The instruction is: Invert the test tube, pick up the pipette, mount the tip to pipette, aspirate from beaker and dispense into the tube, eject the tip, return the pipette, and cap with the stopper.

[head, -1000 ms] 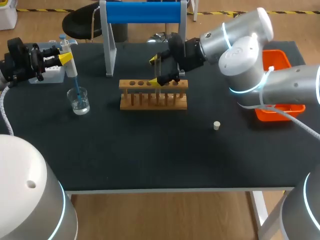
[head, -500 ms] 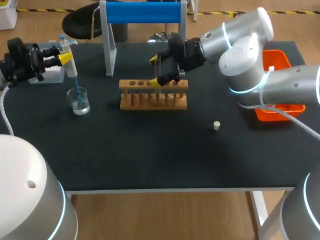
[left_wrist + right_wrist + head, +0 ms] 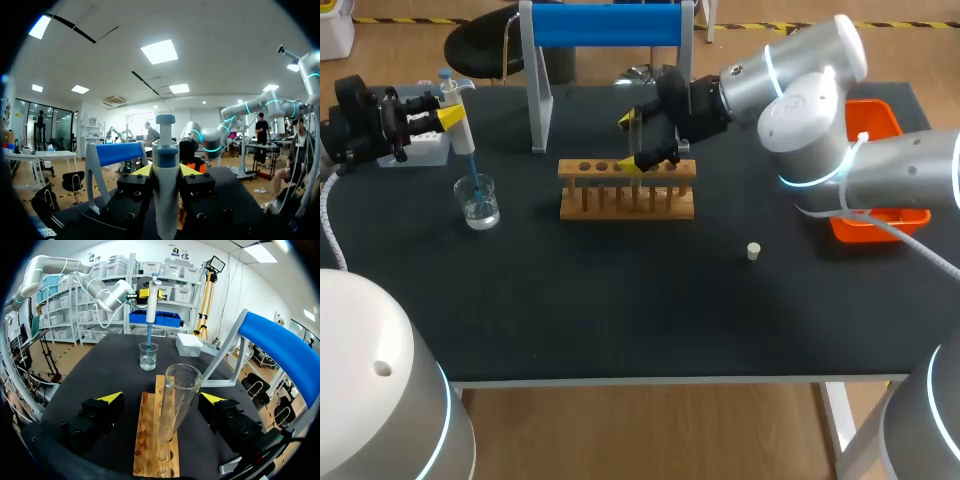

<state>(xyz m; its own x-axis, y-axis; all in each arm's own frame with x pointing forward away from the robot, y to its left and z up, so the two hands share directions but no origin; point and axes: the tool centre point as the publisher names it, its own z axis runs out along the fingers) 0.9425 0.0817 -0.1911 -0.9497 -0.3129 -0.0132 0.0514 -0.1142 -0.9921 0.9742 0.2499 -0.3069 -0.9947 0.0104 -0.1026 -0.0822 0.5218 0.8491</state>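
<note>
My left gripper [image 3: 452, 118] is shut on the white pipette [image 3: 458, 120] and holds it upright at the table's far left. The pipette's blue tip dips into the glass beaker [image 3: 479, 203] of clear liquid. In the left wrist view the pipette [image 3: 165, 165] stands clamped between the yellow fingertips [image 3: 142, 170]. My right gripper [image 3: 633, 140] is open on either side of the glass test tube [image 3: 177, 400]. The tube stands mouth-up in the wooden rack [image 3: 627, 188], and neither finger touches it. A small pale stopper [image 3: 753, 251] lies on the mat, right of the rack.
A blue-topped stand [image 3: 605, 25] rises behind the rack. A white tip box [image 3: 420, 140] sits at the far left, behind the beaker. An orange bin [image 3: 880, 215] stands at the right edge, partly behind my right arm. The black mat [image 3: 620, 300] stretches to the table's front edge.
</note>
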